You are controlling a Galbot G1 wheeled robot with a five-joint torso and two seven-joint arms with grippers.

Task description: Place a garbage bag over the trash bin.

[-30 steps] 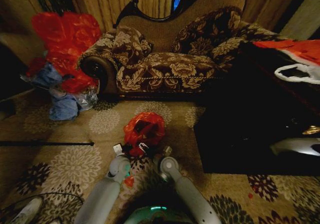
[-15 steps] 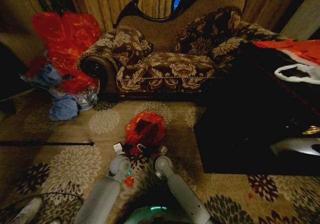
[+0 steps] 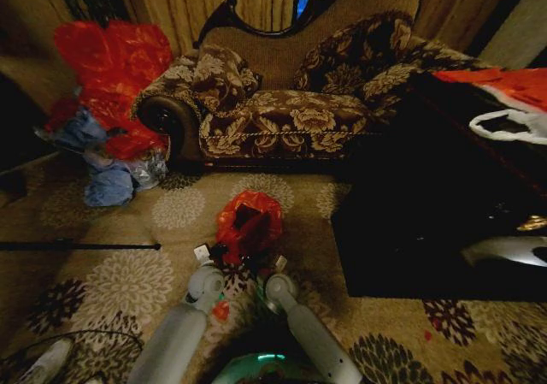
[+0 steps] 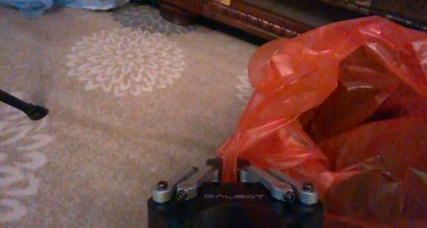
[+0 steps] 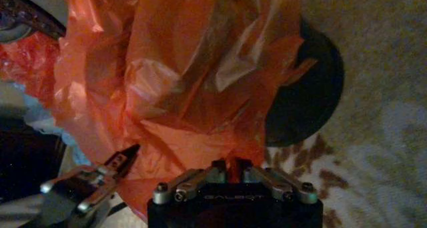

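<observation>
The garbage bag (image 3: 249, 220), thin glossy red plastic, hangs over the trash bin in front of the sofa, its mouth partly open. My left gripper (image 3: 213, 253) is shut on the bag's near edge; in the left wrist view its jaws (image 4: 227, 169) pinch a fold of the bag (image 4: 333, 103). My right gripper (image 3: 273, 264) is shut on the same near edge a little to the right, and is seen pinching the plastic (image 5: 230, 167). The trash bin (image 5: 310, 88), round and black, shows partly from under the draped bag (image 5: 180, 73).
A floral sofa (image 3: 282, 102) stands behind the bag. A large red plastic heap (image 3: 111, 67) and blue bags (image 3: 107, 183) lie at the left. A black low table (image 3: 427, 204) on the right holds a white bag with handles (image 3: 513, 126). A thin black rod (image 3: 77, 246) lies on the carpet.
My right arm has moved down, and the bag's near edge has gathered in between the two grippers. The left arm has hardly moved.
</observation>
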